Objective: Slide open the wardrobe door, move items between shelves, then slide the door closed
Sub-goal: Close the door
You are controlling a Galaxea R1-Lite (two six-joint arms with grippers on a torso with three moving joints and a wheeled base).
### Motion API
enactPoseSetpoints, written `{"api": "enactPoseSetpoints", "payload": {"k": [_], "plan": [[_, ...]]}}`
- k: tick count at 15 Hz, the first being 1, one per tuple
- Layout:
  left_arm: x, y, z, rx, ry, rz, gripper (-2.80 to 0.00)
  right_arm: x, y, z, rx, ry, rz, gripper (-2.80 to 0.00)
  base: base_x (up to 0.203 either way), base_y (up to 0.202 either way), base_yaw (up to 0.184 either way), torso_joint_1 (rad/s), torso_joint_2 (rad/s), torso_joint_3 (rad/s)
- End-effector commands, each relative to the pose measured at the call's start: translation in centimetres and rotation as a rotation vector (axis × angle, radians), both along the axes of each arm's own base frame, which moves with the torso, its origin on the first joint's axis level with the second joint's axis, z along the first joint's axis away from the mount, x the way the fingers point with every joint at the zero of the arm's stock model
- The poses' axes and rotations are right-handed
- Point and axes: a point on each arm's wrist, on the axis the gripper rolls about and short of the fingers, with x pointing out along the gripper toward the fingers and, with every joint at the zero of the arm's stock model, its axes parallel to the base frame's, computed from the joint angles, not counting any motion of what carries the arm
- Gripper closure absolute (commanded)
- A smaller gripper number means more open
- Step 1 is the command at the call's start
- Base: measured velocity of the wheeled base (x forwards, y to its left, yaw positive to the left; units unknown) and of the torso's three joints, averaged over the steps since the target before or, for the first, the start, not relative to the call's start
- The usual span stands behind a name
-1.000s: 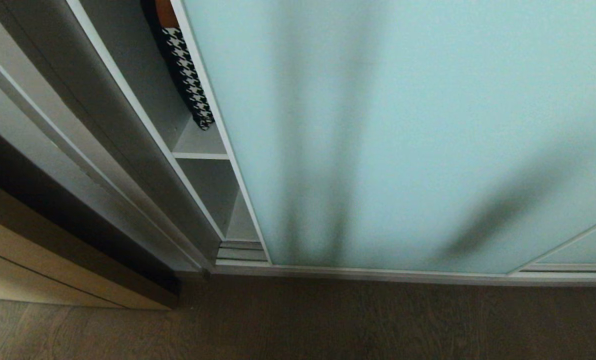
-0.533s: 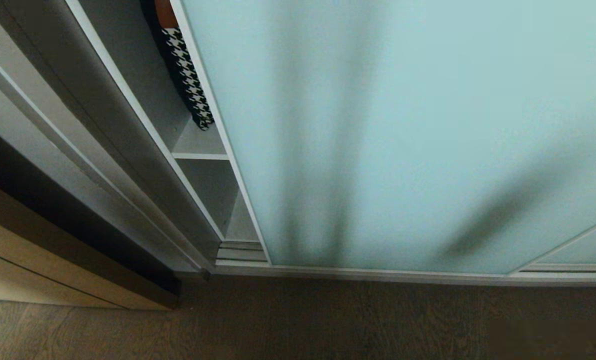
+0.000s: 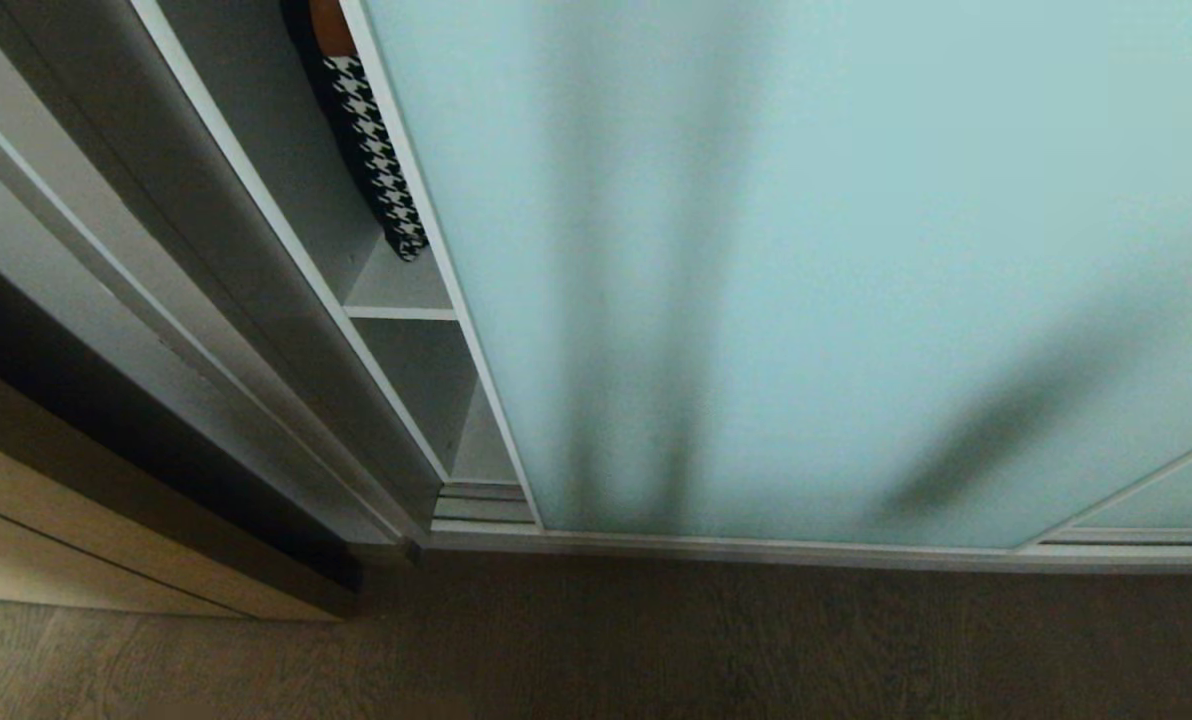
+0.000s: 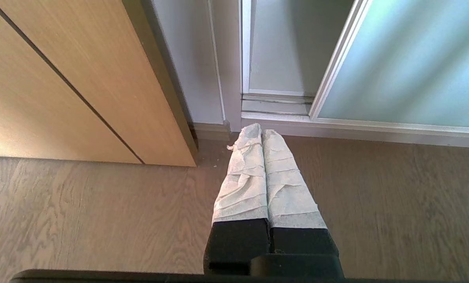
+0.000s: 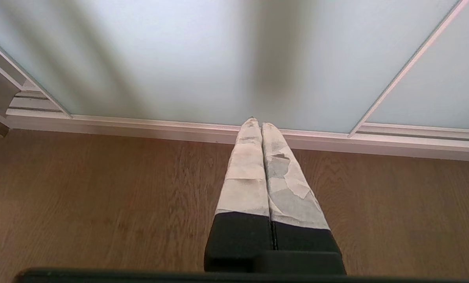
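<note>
Narrow gap between sliding wardrobe door (image 3: 816,270) edge and grey side wall (image 3: 256,260).

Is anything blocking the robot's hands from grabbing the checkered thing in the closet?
Yes. The sliding wardrobe door covers most of the opening; the houndstooth piece peeks through a narrow gap at the door's left edge. The left gripper and right gripper are shut, well above the floor, outside.

From my console, the sliding wardrobe door (image 3: 806,270) hides most of the shelves (image 3: 401,312); only dark smears show through its frosted glass, and the houndstooth piece (image 3: 376,160) is cut off at the frame's top edge.
</note>
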Motion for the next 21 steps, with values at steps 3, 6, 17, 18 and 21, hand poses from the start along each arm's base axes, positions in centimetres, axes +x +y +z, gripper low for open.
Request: {"api": "enactPoseSetpoints", "payload": {"k": [3,6,17,18,21], "plan": [[0.0,0.0,0.0,0.029,0.007,0.0,0.0,0.0,0.0,0.0,0.0,0.001,0.0,0.0,0.0,0.0,0.0,0.0,0.0,0.0],[-0.1,0.0,0.4,0.052,-0.022,0.001,0.0,0.0,0.0,0.0,0.0,0.002,0.0,0.0,0.0,0.0,0.0,0.0,0.0,0.0],[1.0,-0.7,25.5,-0.021,-0.3,-0.347,0.0,0.0,0.0,0.0,0.0,0.002,0.0,0.0,0.0,0.0,0.0,0.0,0.0,0.0],[2.4,-0.8,27.0,-0.04,-0.285,-0.418,0.0,0.0,0.0,0.0,0.0,0.002,0.001,0.0,0.0,0.0,0.0,0.0,0.0,0.0],[5.9,-1.4,30.6,-0.079,-0.257,-0.71,0.0,0.0,0.0,0.0,0.0,0.002,0.0,0.0,0.0,0.0,0.0,0.0,0.0,0.0]]}}
